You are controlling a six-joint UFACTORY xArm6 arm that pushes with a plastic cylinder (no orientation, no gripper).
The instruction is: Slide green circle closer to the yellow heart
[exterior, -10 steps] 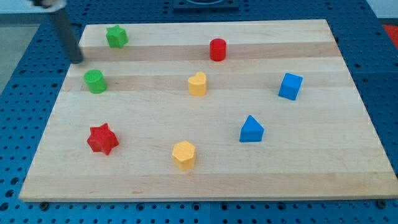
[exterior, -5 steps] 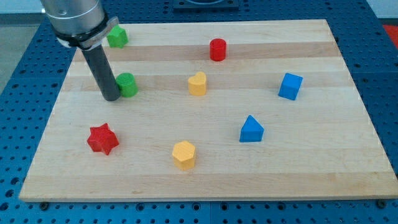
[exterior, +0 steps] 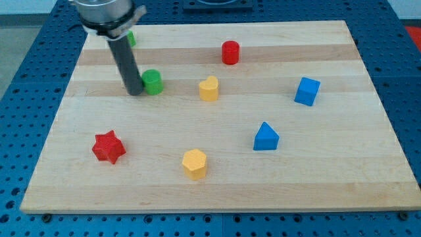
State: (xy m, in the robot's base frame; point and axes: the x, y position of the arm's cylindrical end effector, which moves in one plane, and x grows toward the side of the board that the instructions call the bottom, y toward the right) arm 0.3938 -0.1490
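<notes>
The green circle (exterior: pixel 153 81) lies on the wooden board (exterior: pixel 217 178), left of the middle. My tip (exterior: pixel 134 91) stands right against its left side, touching it. The yellow heart (exterior: pixel 208 88) sits to the right of the green circle, with a gap of nearly two blocks' width between them. The dark rod rises from my tip toward the view's top left.
A green star (exterior: pixel 130 38) at the top left is mostly hidden behind the rod. A red cylinder (exterior: pixel 229 52) is at the top middle. A blue cube (exterior: pixel 306 91), a blue triangle (exterior: pixel 266 137), a yellow hexagon (exterior: pixel 195 163) and a red star (exterior: pixel 108 147) lie elsewhere.
My tip has come across from the top left to the green circle's left side and pushed it to the right, toward the yellow heart. The other blocks have not moved.
</notes>
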